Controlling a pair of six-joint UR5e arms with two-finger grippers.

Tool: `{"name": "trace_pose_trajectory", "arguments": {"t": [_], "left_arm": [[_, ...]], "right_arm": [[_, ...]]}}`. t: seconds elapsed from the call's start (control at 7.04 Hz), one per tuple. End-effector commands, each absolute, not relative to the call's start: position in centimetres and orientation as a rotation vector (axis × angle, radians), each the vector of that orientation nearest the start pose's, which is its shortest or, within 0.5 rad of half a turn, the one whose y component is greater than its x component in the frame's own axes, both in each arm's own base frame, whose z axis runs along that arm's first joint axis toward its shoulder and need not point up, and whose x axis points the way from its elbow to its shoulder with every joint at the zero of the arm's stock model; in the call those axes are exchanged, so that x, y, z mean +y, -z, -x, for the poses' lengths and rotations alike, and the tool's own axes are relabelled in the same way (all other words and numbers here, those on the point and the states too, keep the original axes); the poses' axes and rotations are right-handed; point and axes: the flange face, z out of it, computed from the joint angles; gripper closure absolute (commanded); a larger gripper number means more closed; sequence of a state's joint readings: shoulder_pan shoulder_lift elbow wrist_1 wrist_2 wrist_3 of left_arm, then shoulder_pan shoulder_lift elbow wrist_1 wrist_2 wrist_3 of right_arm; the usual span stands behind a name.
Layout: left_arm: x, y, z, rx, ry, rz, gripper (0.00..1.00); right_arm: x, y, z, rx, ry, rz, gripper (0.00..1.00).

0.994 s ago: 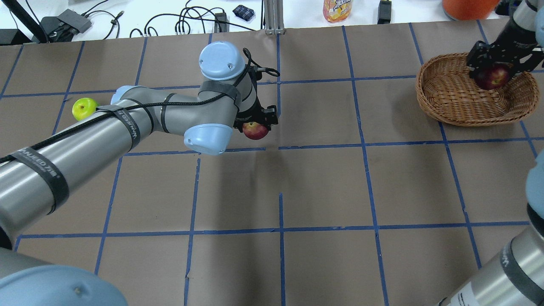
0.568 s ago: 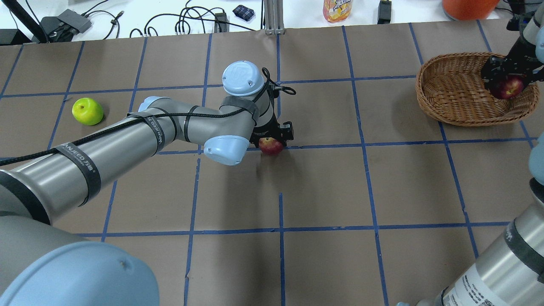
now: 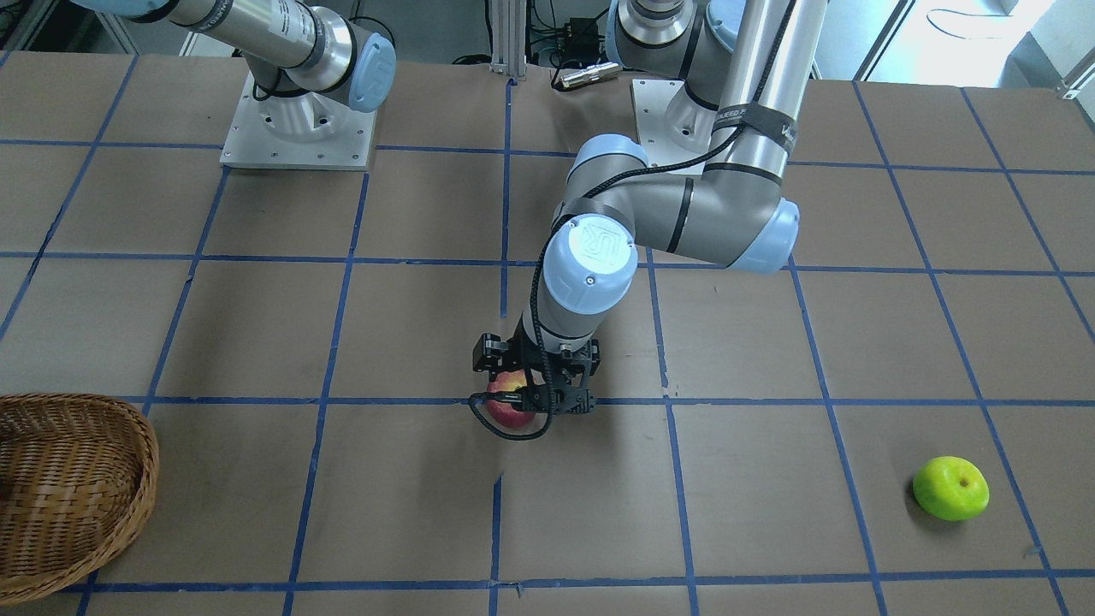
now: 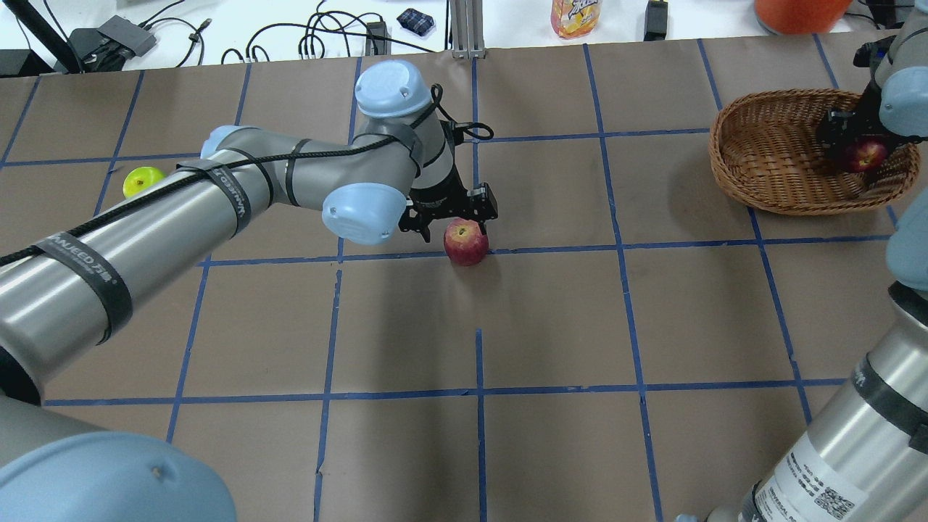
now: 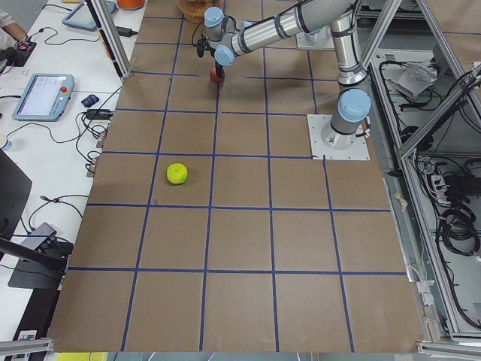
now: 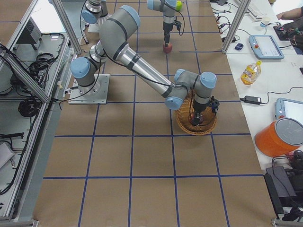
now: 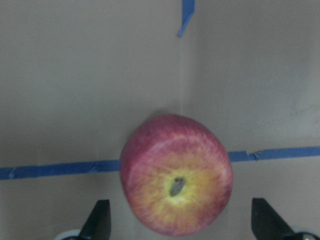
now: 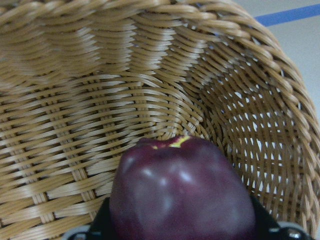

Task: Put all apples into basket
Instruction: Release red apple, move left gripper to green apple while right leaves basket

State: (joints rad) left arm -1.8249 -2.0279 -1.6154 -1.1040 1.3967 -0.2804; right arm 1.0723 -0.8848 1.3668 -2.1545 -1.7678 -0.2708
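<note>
Left gripper (image 4: pixel 454 226): now wide open, empty; red apple (image 4: pixel 466 243), gripped a second ago, sits on table (image 4: pixel 652 326), well apart from basket (image 4: pixel 768 190)
Right gripper (image 4: pixel 859 148): closed on maroon apple (image 4: pixel 868 155) inside basket
Meaning: red apple likely staged nearer; green apple (image 4: pixel 141 181) waits

I see red apple (image 4: pixel 466 243) w/ yellow dimple up, mid table (image 4: pixel 551 319), green apple (image 3: pixel 950 488) well apart, maroon apple (image 8: pixel 182 195) inside wicker basket (image 4: pixel 768 188)

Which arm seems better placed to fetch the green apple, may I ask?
Left: the green apple lies on its side, the left gripper is open; the right gripper holds the maroon apple in the basket.
</note>
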Motion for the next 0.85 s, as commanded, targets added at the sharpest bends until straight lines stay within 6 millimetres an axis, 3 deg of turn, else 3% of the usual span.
{"name": "trace_pose_trajectory", "arguments": {"t": [0.0,0.28,0.43,0.57,0.71], "left_arm": [[-59.7,-32.0,21.6,3.254,-0.143,-0.031,0.00],[-62.1,-33.3,10.0,3.245,-0.071,0.009,0.00],[-63.2,-33.4,2.7,3.195,-0.044,-0.091,0.00],[-63.7,-33.2,-4.9,3.168,-0.044,-0.114,0.00],[-63.5,-32.5,-11.3,3.145,-0.020,-0.248,0.00]], "right_arm": [[-69.3,-22.2,24.8,3.345,0.039,-0.397,0.00],[-68.8,-23.4,24.7,3.346,0.008,-0.387,0.00],[-67.8,-26.1,23.7,3.319,-0.046,-0.379,0.00],[-67.0,-29.4,21.8,3.282,-0.057,-0.357,0.00],[-66.7,-32.4,17.8,3.205,-0.024,-0.295,0.00]]}}
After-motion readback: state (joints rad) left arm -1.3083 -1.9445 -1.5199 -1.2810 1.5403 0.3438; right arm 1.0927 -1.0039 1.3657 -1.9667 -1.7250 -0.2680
